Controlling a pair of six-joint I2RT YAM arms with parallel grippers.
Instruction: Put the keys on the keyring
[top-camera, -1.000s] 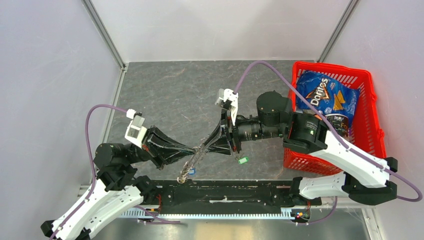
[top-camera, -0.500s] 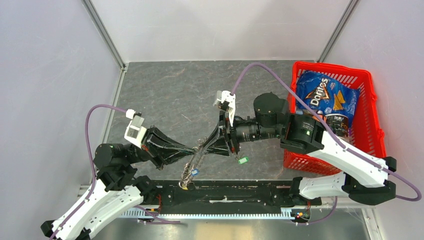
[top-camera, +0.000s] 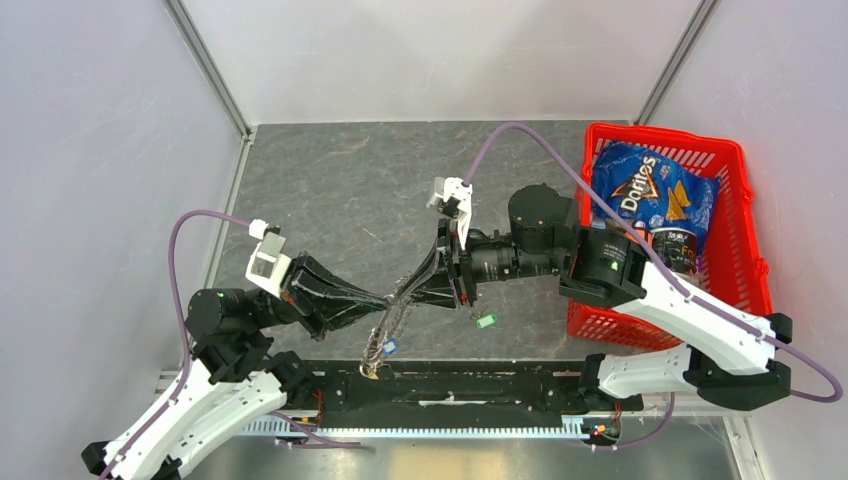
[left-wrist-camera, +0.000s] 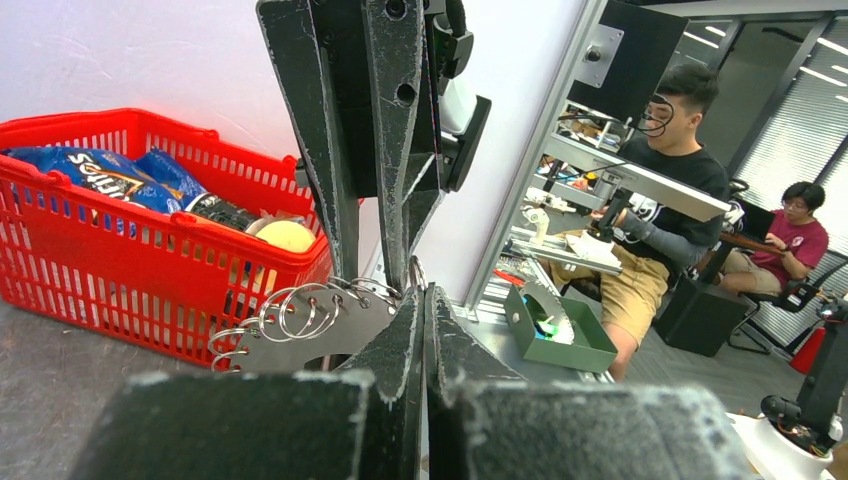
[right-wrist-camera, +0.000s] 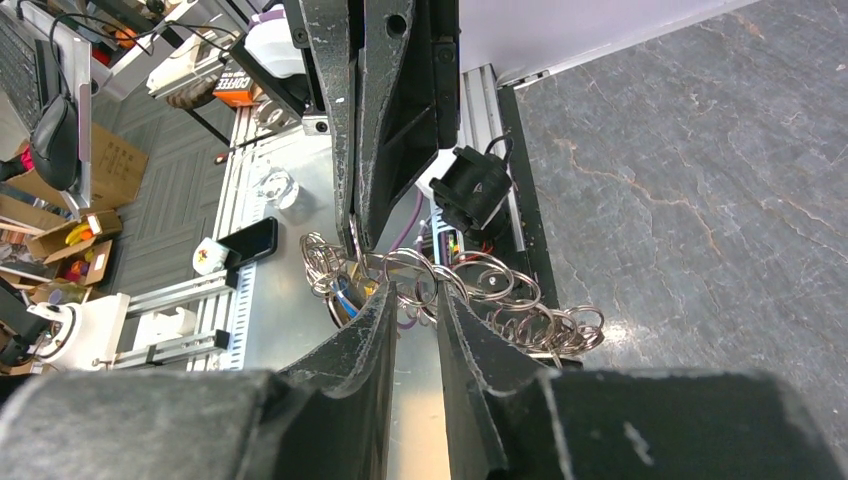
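The grey stone table (top-camera: 330, 180) fills the middle of my view. A red basket (top-camera: 742, 250) sits at its right side, with a blue Doritos bag (top-camera: 650, 195) lying in the far end. My two arms meet tip to tip over the near middle of the table.

My left claw (top-camera: 383, 300) is clamped tight on the keyring (top-camera: 380, 338), gripping the flat metal piece that the wire rings hang from. The keyring slants from the claw tips toward the near edge. My right claw (top-camera: 408, 292) reaches in from the right with its fingers narrowly parted and one wire ring sitting in the gap. I cannot tell whether it truly pinches that ring.

The green key (top-camera: 486, 320) lies on the table to the right of the claws, clear of the keyring.
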